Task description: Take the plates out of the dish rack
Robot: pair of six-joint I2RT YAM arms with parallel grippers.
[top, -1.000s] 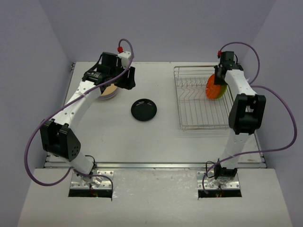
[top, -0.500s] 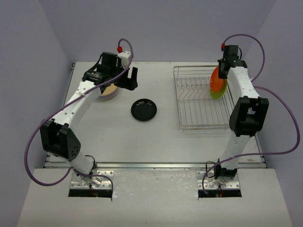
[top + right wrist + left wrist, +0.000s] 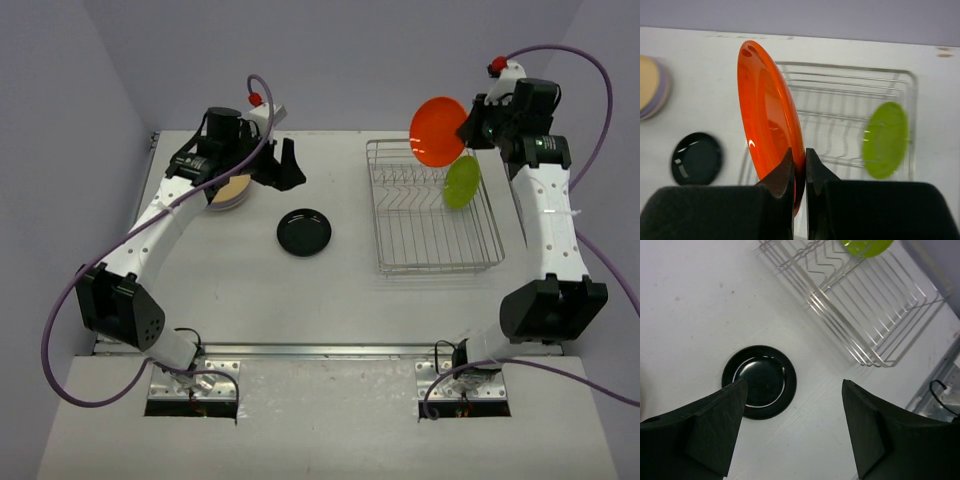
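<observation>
White table [image 3: 340, 300] under dish rack [image 3: 430, 232], lavender walls [image 3: 350, 60]

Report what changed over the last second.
The right gripper closed on the round orange plate and lifted it up out of the silver wire dish rack. The open left gripper turned slightly by the stacked plates. The lime green plate in the rack, the black plate and the stack stayed put.

lime plate [image 3: 462, 182] in rack [image 3: 432, 252], black plate [image 3: 304, 232] centre
</observation>
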